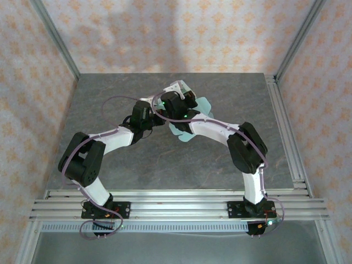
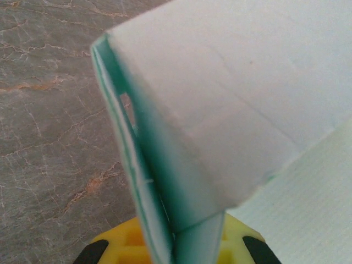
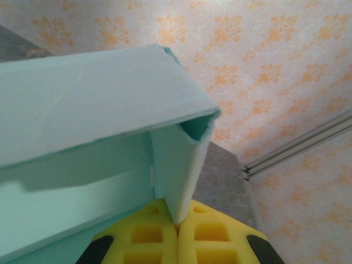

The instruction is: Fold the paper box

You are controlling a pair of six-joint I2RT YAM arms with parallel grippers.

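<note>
Nearest of all, low in the right wrist view, are the yellow fingers (image 3: 146, 239) of the right gripper (image 3: 177, 234), pressed together on a doubled-over wall of the paper box (image 3: 99, 104). Above them that wall curls into a hollow rim, with a long side panel running off to the left and the patterned wallpaper (image 3: 275, 66) behind. The left gripper (image 2: 176, 247) looks clamped on another upright wall, which drops between its pads. Beyond it a broad panel leans over the grey stone-look table (image 2: 49, 110).

I judge the job about half done. At least two walls stand creased and one is rolled double, but seen from above, rounded flaps splay loose to the right and the near side, not yet tucked in.

Only from above can you see the box held over the middle of the table, toward the far side, where both arms meet. The wrist cameras alone show the creases and the pinches.
</note>
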